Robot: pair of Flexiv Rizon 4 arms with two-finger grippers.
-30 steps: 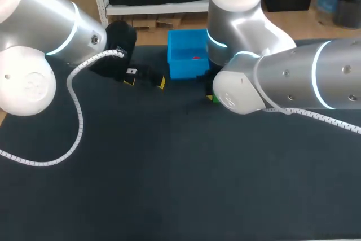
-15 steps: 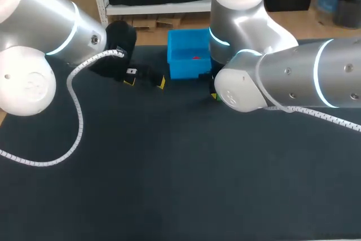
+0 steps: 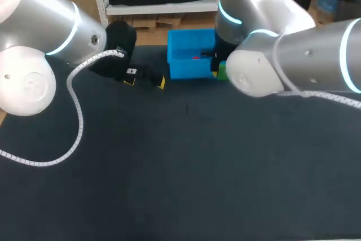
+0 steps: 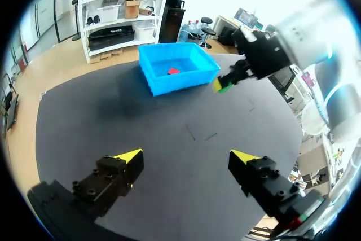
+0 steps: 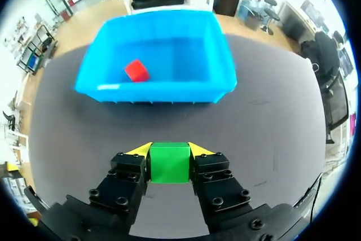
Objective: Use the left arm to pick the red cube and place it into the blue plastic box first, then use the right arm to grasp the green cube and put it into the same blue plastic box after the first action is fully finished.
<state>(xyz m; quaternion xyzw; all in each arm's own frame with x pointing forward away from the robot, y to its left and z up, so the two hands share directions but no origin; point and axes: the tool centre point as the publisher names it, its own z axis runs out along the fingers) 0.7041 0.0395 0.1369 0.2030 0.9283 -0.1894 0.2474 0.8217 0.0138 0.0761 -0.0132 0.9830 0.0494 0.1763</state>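
The right gripper (image 5: pixel 169 150) is clenching the small solid green cube (image 5: pixel 169 163), one yellow-tipped finger pressing on each of two opposite faces, and is carrying it over the dark matte table (image 5: pixel 271 117). From the right wrist, the open-topped rectangular blue plastic box (image 5: pixel 163 91) is lying at 12 o'clock from this gripper, just ahead of the green cube and not touching it. The small red cube (image 5: pixel 136 70) is sitting on the floor inside the box, at about 11 o'clock from the gripper, turned slightly askew to the walls.

In the head view, the green cube is showing at the box's 4 o'clock, just beside its near corner, with the silver right arm (image 3: pixel 293 60) covering most of it.

The left gripper (image 3: pixel 145 81) is hovering near the box's 8 o'clock, at the end of the silver left arm (image 3: pixel 51 26). Its fingers are standing spread wide, released, with only table between them. From the left wrist, the box is lying at 12 o'clock from this gripper, well apart, and the right gripper with the green cube is hanging at about 1 o'clock, just beside the box's corner.
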